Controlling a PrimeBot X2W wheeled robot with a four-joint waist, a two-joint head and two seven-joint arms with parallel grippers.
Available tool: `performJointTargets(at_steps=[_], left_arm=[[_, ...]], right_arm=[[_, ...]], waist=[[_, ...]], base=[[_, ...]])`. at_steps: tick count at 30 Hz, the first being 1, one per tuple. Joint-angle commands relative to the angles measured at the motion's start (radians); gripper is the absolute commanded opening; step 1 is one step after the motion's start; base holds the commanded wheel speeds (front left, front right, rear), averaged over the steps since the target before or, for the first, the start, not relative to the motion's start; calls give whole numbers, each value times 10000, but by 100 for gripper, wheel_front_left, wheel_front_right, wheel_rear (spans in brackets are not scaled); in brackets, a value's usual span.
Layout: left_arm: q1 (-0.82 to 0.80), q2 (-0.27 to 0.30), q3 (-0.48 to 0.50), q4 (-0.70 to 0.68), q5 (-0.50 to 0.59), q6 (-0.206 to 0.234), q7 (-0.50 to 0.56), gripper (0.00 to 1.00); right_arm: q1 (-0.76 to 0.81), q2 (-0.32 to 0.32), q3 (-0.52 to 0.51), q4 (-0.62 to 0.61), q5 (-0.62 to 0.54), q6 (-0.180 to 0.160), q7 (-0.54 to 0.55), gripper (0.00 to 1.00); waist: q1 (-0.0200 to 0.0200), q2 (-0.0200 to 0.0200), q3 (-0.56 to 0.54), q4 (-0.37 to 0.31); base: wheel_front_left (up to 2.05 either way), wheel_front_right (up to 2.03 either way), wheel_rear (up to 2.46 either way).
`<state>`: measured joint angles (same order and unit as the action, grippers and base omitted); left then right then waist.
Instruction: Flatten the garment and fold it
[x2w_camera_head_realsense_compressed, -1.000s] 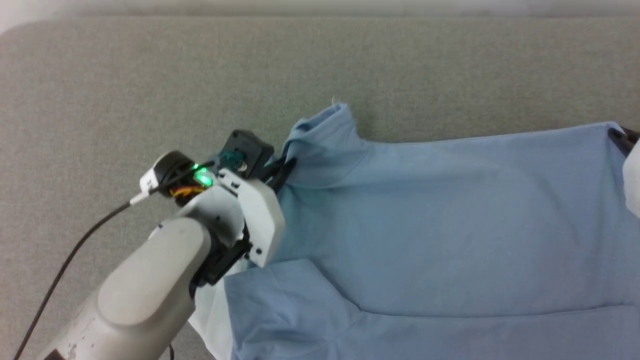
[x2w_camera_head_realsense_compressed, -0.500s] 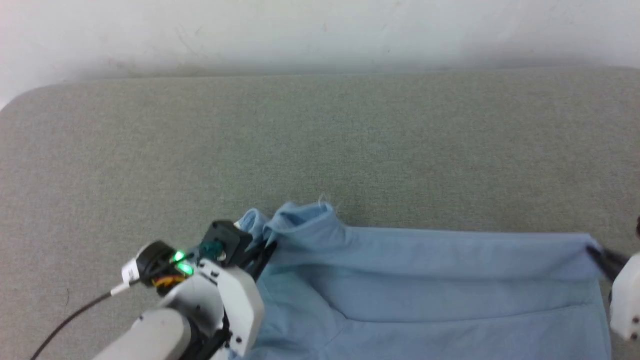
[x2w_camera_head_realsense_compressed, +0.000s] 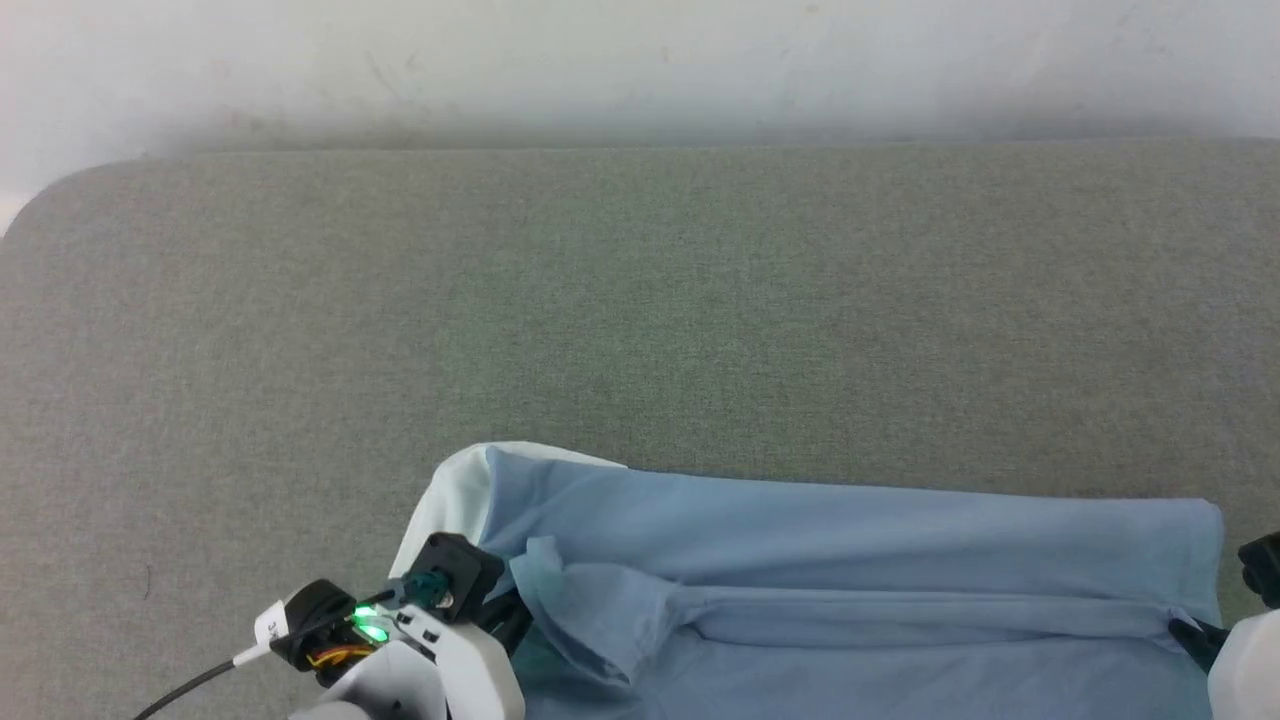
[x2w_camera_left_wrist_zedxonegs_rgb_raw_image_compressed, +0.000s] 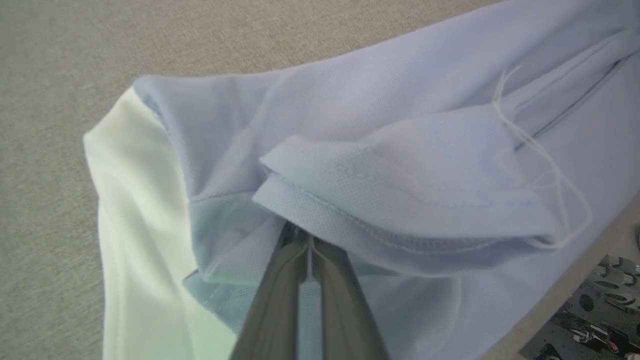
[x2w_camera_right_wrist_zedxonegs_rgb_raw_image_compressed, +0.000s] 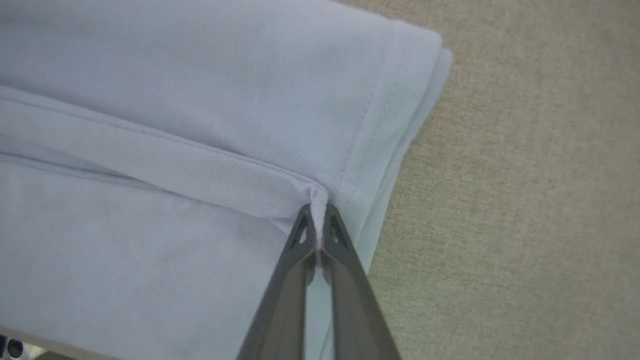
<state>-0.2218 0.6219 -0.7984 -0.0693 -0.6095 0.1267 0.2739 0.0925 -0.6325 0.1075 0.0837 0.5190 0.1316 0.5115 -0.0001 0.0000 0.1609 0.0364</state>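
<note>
The garment (x2w_camera_head_realsense_compressed: 850, 540) is a light blue shirt lying along the near edge of the grey surface, folded over on itself, with white cloth (x2w_camera_head_realsense_compressed: 450, 500) showing at the left end. My left gripper (x2w_camera_head_realsense_compressed: 515, 612) is shut on a blue hem edge beside the white cloth; the left wrist view shows the garment (x2w_camera_left_wrist_zedxonegs_rgb_raw_image_compressed: 400, 165) and white cloth (x2w_camera_left_wrist_zedxonegs_rgb_raw_image_compressed: 135, 200) with my left gripper (x2w_camera_left_wrist_zedxonegs_rgb_raw_image_compressed: 305, 240) pinching a fold. At the far right my right gripper (x2w_camera_head_realsense_compressed: 1190, 632) is shut on the cloth's edge. In the right wrist view my right gripper (x2w_camera_right_wrist_zedxonegs_rgb_raw_image_compressed: 316, 212) nips a ridge of the garment (x2w_camera_right_wrist_zedxonegs_rgb_raw_image_compressed: 175, 100).
The grey fabric surface (x2w_camera_head_realsense_compressed: 640, 300) stretches far behind the shirt to a pale wall (x2w_camera_head_realsense_compressed: 640, 60). Its rounded left corner (x2w_camera_head_realsense_compressed: 40, 200) sits at the upper left. A black cable (x2w_camera_head_realsense_compressed: 190, 685) trails from my left wrist.
The camera has tilted, so the scene sits lower in the picture. Both grippers have drawn the shirt's far edge back toward me, folding it over, and white cloth now shows at the left.
</note>
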Motion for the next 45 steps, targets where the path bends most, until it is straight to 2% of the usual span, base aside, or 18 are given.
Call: performJointTargets(at_steps=[1,9,10,11,17,20,25,30,33,38,41,45], left_arm=[[89,-32,-33,102,-19,-52,-83,0],[-142,-327,-388,1330,196,-479,-418,0],[-124,-377,-413,1466,177,-515,-480,38],[-113,-415,-408,1580,174,-512,-569,100],[66,-477,-104,1760,-82,-414,-1188,100],[440,-487,315,1492,-485,-163,-1669,100],[1250,-515,1174,1259,-922,558,-2932,100],[1849,-1067,2460,1139,-1457,1088,-4917,100],[2101,-1527,3260,915,-1402,998,-5315,100],[2626,-2572,5304,4,619,936,-5352,100],[3040,-3251,6052,-370,1866,673,-5354,100],[3432,-4081,6806,-548,2898,161,-5355,100]], right_arm=[[83,-4,-8,50,-87,-9,38,0],[-20,-91,249,602,-376,-9,55,0],[-75,-77,274,605,-355,-9,-35,25],[-128,-33,219,634,-331,-9,-160,100],[-304,303,-251,349,194,-9,-558,100],[-208,519,-688,-1,434,-9,-484,100],[215,1101,-1685,-619,356,-9,-189,100],[691,2303,-2841,-998,-118,-9,97,100],[892,3075,-3462,-1010,-530,-9,233,100],[847,4193,-4408,-734,-1204,-9,221,100],[766,4561,-4738,-329,-1619,-9,85,100],[635,4904,-5006,272,-1762,-9,7,100]], waist=[[1,0,16,26],[1,0,-35,28],[1,0,-84,13],[1,0,-135,-1],[1,0,-633,-57],[1,0,-923,-76],[1,0,-1206,-27],[1,0,-1249,79],[1,0,-1222,139],[1,0,-1113,204],[1,0,-1049,246],[1,0,-948,360]], base=[[0,0,0],[0,0,0],[0,0,0],[0,0,0],[0,0,0],[0,0,0],[0,0,0],[0,0,0],[0,0,0],[0,0,0],[0,0,0],[0,0,0]])
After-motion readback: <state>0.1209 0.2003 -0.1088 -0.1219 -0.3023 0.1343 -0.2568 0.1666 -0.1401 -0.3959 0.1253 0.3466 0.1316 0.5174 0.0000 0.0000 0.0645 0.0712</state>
